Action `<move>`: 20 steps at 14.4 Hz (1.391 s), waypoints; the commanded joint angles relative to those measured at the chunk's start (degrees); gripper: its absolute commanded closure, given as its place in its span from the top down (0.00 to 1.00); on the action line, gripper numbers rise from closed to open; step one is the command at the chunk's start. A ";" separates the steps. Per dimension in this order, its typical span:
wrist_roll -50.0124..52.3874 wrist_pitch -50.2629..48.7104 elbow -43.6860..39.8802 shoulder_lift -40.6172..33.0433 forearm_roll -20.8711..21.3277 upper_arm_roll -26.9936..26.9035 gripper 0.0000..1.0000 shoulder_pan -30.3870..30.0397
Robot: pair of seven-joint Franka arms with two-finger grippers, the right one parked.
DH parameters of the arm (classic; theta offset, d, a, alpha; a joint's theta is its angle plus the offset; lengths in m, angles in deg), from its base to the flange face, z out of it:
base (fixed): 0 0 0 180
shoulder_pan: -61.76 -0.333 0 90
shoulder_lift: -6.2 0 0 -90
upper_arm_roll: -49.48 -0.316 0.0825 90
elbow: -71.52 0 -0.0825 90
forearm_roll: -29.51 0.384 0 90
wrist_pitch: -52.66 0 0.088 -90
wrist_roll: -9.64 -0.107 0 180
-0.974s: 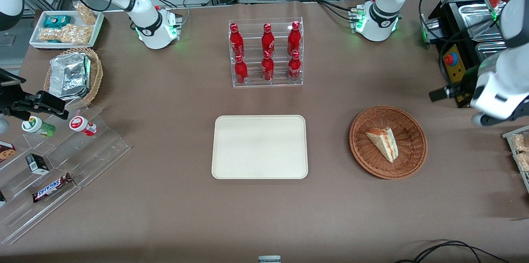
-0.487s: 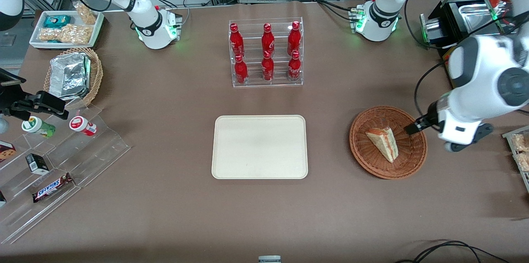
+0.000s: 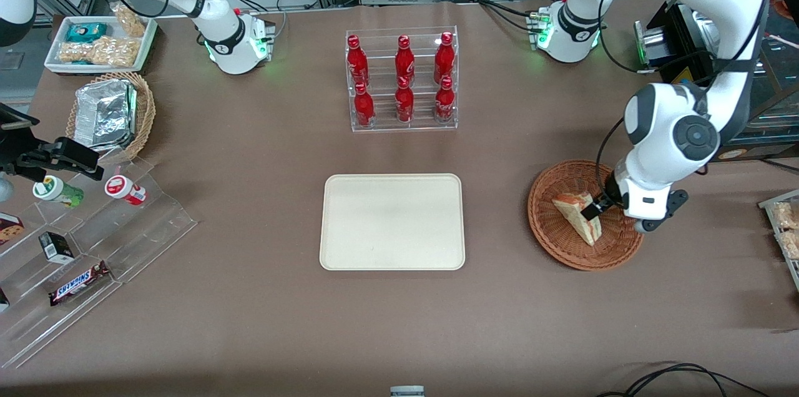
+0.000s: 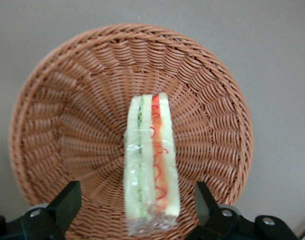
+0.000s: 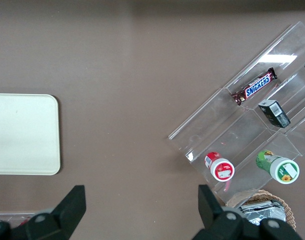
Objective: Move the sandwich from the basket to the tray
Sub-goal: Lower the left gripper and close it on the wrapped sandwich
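The sandwich [image 3: 572, 206], a clear-wrapped white bread wedge with orange-red and green layers, lies in the round reddish-brown wicker basket [image 3: 544, 223]. My gripper [image 3: 593, 212] hangs over the sandwich, above the basket's rim. In the left wrist view the gripper [image 4: 136, 196] is open, its black fingers [image 4: 68, 199] standing apart above the sandwich [image 4: 151, 150] without touching it, with the basket [image 4: 52, 100] all around. The cream tray [image 3: 392, 222] lies flat beside the basket, toward the parked arm's end, with nothing on it; its corner also shows in the right wrist view as the tray [image 5: 22, 135].
A clear rack of red bottles [image 3: 402, 82] stands farther from the front camera than the tray. Toward the parked arm's end are an acrylic stepped shelf with snacks [image 3: 81, 241], a tan basket of foil packs [image 3: 112, 113] and a white snack tray [image 3: 100, 41]. Black equipment [image 3: 686, 72] stands near the working arm.
The working arm has swung in from the table's end to above the basket, and its gripper has come down over the sandwich. The sandwich, basket and tray have not moved.
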 commanded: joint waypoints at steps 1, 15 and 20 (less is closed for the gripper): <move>2.30 1.57 -0.11 0.97 0.05 -0.03 1.00 0.84; 2.21 -2.89 -2.64 3.88 0.57 -0.12 0.01 1.81; 2.12 -14.75 -9.76 1.68 0.84 1.28 0.01 4.69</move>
